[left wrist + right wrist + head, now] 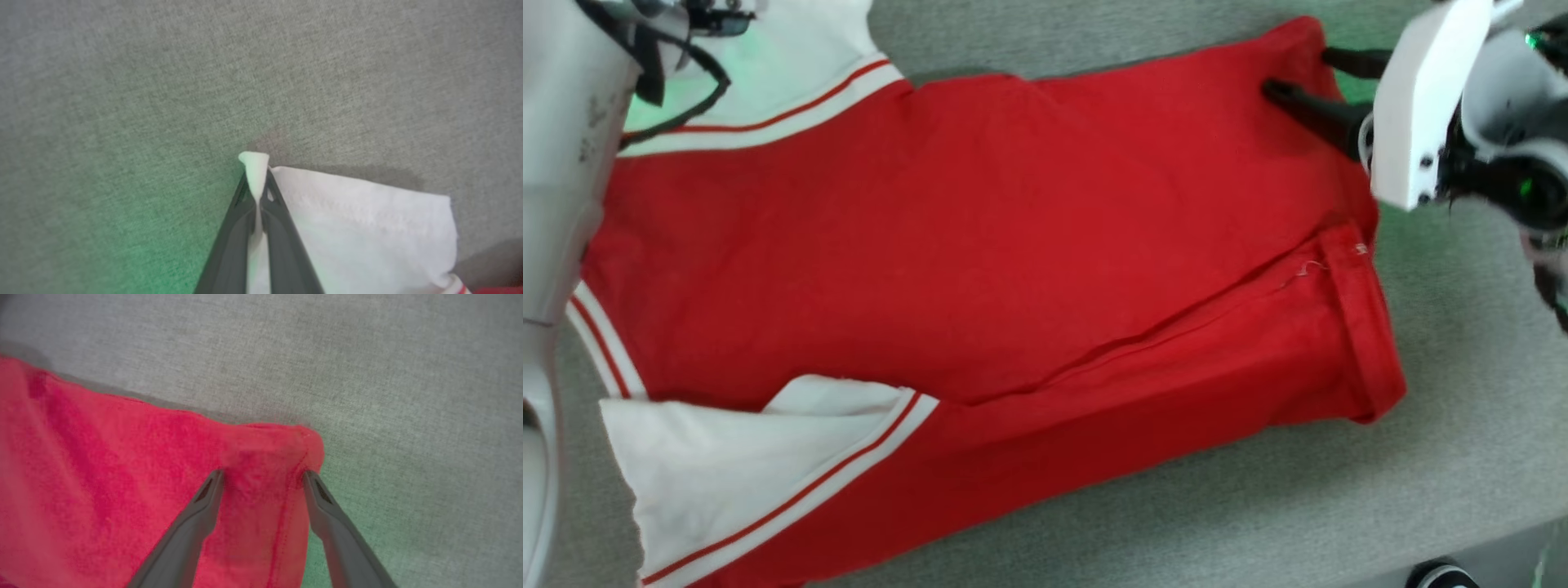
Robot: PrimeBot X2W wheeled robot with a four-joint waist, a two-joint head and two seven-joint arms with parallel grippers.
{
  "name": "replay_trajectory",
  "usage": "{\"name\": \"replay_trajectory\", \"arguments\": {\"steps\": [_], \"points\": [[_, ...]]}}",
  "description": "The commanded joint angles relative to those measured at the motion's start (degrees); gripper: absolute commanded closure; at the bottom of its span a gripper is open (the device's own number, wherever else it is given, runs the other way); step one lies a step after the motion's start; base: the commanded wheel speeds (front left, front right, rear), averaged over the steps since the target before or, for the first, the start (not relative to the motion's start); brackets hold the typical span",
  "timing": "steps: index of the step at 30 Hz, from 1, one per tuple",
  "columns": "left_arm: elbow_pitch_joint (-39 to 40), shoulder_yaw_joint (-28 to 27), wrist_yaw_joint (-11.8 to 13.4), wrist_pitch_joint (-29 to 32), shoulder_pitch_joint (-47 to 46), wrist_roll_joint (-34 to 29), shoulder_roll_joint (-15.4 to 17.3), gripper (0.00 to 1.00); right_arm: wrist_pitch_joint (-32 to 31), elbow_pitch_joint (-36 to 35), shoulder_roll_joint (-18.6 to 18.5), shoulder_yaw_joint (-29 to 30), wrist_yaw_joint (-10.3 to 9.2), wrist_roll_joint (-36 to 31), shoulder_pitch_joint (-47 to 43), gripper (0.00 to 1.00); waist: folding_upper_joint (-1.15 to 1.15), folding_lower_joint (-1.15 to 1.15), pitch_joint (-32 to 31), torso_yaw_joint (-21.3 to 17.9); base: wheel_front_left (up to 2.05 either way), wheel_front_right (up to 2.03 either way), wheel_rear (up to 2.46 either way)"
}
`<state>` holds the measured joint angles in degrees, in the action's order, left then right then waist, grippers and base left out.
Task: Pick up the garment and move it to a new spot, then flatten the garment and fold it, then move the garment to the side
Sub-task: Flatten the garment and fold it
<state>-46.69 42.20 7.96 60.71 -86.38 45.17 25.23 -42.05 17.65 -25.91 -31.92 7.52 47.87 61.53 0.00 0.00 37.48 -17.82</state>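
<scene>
We see the garment [980, 245] lying spread on the grey desk [1462, 425]. We judge it light, limp and apt to sag or bunch, so its corners and hems are the places to take hold. Our left tool [257, 185] is clenched on a white corner, while our right tool [263, 475] stands released, fingers astride the red hem corner.

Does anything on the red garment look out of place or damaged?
Yes. The garment lies slanted, the corner of one white panel laps over the red, and a loose white thread hangs at the right hem.
</scene>
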Motion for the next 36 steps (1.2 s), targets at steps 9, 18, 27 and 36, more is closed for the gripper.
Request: {"name": "replay_trajectory", "arguments": {"steps": [9,18,27,36], "points": [[-5.51,2.00,-2.13,-1.21,6.32,1.28,-3.18,1.00,-11.21,15.49,2.64,-2.36,-0.09,2.76,7.18,0.00,0.00,0.00,1.44,2.91,0.00,0.00,0.00],[-7.02,0.36,-3.35,-5.42,5.63,2.79,-4.65,1.00,-10.60,19.18,3.49,-2.02,-0.08,2.70,9.89,1.00,0.00,0.00,0.27,5.05,0.00,0.00,0.00],[-7.23,-3.60,-7.25,-13.83,3.22,5.58,-5.17,1.00,-3.30,16.33,-1.45,-3.02,-0.08,3.12,7.46,1.00,0.00,0.00,-6.05,8.73,0.00,0.00,0.00],[-4.03,-4.56,-11.27,-18.89,7.09,7.06,-3.29,1.00,2.50,11.03,-7.69,-4.95,-0.08,5.62,-0.68,1.00,0.00,0.00,-14.81,12.60,0.00,0.00,0.00]]}}
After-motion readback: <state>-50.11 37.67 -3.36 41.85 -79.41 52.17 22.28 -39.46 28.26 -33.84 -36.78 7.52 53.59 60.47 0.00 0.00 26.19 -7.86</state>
